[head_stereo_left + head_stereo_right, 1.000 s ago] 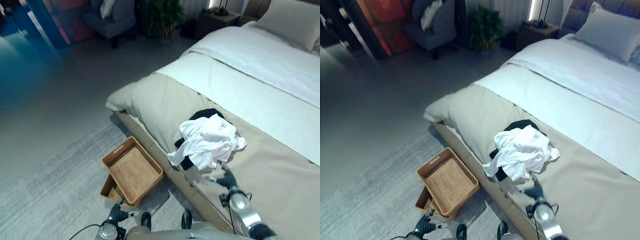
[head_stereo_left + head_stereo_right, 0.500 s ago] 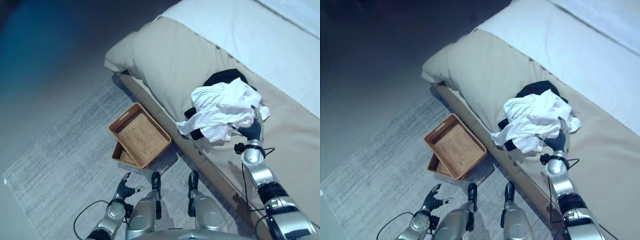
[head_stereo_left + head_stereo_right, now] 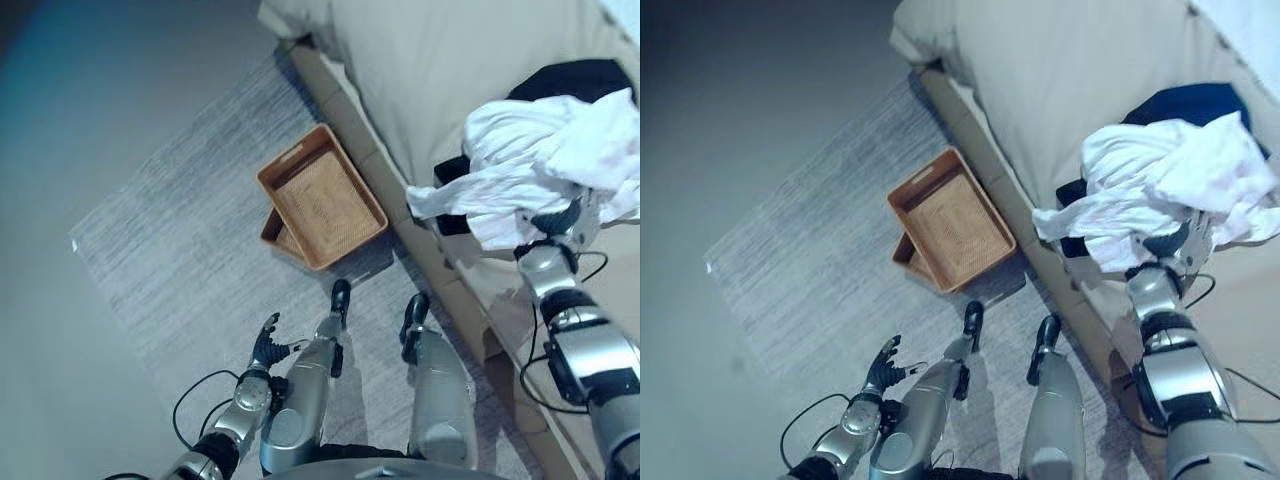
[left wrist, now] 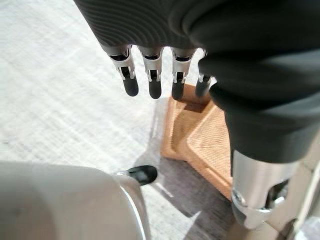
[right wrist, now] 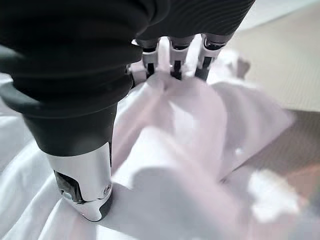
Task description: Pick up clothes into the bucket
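Note:
A crumpled white garment [image 3: 545,165] lies on a dark garment [image 3: 570,78] near the edge of the beige bed [image 3: 420,70]. My right hand [image 3: 560,220] reaches into the near side of the white cloth [image 5: 200,130]. Its fingers [image 5: 174,65] are straight with their tips pressed into the folds, and its thumb stands apart from them. A brown woven basket [image 3: 322,195] sits on the floor beside the bed, stacked on a second one. My left hand [image 3: 265,345] hangs open low over the rug, its fingers [image 4: 152,80] straight, with the basket [image 4: 200,135] beyond them.
A grey rug [image 3: 170,230] covers the floor beside the bed, and the basket sits at its far end. The bed's side board [image 3: 440,270] runs between the basket and the clothes. Bare grey floor [image 3: 60,120] lies to the left.
The camera has tilted down and moved closer. My right hand has moved down from the bed's edge into the white cloth. The left hand still hangs low.

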Motion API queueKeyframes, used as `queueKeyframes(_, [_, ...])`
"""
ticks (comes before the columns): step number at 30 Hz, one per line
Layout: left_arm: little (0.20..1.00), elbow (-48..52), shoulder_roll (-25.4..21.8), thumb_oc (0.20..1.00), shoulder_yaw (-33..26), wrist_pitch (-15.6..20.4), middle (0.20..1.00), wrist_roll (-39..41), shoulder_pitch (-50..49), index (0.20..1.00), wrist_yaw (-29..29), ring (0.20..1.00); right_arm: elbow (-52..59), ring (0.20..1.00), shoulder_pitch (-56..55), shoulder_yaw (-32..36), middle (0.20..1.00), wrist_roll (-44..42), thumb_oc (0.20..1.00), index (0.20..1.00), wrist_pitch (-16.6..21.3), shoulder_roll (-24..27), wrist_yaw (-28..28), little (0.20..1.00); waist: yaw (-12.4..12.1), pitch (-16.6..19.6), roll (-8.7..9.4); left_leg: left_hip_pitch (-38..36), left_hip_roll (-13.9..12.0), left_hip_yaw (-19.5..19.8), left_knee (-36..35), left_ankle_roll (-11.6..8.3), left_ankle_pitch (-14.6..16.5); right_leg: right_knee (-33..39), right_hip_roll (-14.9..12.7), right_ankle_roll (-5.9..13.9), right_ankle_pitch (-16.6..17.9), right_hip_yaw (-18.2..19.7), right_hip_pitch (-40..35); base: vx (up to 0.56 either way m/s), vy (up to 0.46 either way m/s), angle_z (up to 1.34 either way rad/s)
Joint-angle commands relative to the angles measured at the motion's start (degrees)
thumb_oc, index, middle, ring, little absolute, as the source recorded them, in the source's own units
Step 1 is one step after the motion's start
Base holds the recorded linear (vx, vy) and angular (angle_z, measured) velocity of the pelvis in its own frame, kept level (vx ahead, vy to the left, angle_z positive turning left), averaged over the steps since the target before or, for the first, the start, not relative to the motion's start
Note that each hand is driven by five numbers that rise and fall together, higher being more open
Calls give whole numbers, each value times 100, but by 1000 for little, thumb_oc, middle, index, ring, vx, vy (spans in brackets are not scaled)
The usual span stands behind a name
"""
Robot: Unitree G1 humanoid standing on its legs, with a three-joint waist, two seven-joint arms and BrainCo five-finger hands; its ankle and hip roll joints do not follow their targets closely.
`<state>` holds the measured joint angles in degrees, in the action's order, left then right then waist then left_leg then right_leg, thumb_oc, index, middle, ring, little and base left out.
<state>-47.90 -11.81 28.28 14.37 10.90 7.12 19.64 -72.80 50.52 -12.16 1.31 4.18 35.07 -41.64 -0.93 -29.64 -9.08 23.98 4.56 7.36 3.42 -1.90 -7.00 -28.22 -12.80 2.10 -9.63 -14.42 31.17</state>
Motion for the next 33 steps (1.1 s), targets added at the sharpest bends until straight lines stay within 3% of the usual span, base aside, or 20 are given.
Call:
queueKeyframes(1, [1000,103,136,1000,309,-24,1000,108,-56,1000,25,1000,-377,1000,380,-461,1000,-110,1000,1000,-177,618,309,1000,-21,-15,14,194,4,30,504,-37,378,326,-192,335,371,314,-108,-1,20,10])
queueKeyframes(6, [1000,430,122,1000,263,19,1000,426,15,1000,52,1000,-675,1000,827,-625,1000,-275,1000,1000,-289,863,574,1000,-92,-15,-84,491,58,53,414,-16,272,214,-295,327,367,375,304,2,6,9])
queueKeyframes(7, [1000,474,132,1000,273,21,1000,432,24,1000,46,1000,-714,633,835,-615,633,-284,633,633,-306,908,636,633,-102,-15,-101,508,60,65,382,-14,250,209,-316,338,377,368,331,6,1,7])
queueKeyframes(8, [1000,474,132,1000,273,20,1000,432,26,1000,46,1000,-716,476,837,-616,476,-285,476,476,-306,909,637,476,-101,-15,-102,509,61,66,381,-14,249,208,-317,338,377,368,333,14,8,3])
queueKeyframes(9, [1000,506,150,1000,287,20,1000,468,55,1000,66,1000,-721,200,873,-569,200,-356,200,200,-292,964,597,200,-104,-15,-119,460,76,96,303,-12,222,238,-335,349,379,359,302,17,4,3])
queueKeyframes(12, [1000,513,169,1000,306,20,1000,454,124,1000,96,1000,-511,200,870,-418,200,-572,200,200,-155,979,463,200,-74,-15,-96,346,75,148,199,-11,193,319,-340,371,396,332,176,0,0,0])
queueKeyframes(19, [1000,439,97,1000,96,43,1000,362,166,1000,139,1000,1132,200,633,-109,200,-1050,200,200,383,960,20,200,122,-15,188,-31,-43,95,2,-47,183,694,-244,434,567,342,-198,-1,2,-2])
queueKeyframes(20, [1000,324,64,1000,-32,46,1000,342,179,1000,150,1000,1996,200,496,34,200,-1041,200,200,530,994,-155,200,205,-15,345,-206,-111,36,-34,-60,211,842,-182,459,645,377,-383,0,3,-10])
queueKeyframes(23, [1000,81,-17,1000,-246,23,1000,280,134,1000,173,1000,3002,200,322,321,200,-957,200,200,703,1093,-338,200,293,12,578,-502,-208,-93,-58,-64,277,1038,-47,498,750,454,-702,5,2,-23])
queueKeyframes(33, [1000,-646,-278,1000,-892,-153,1000,-34,-306,1000,-46,1000,3998,200,102,761,200,-815,200,200,868,1471,-98,200,330,869,1151,-1441,-449,-615,-248,-63,499,2056,460,602,1052,727,-1809,69,0,-38])
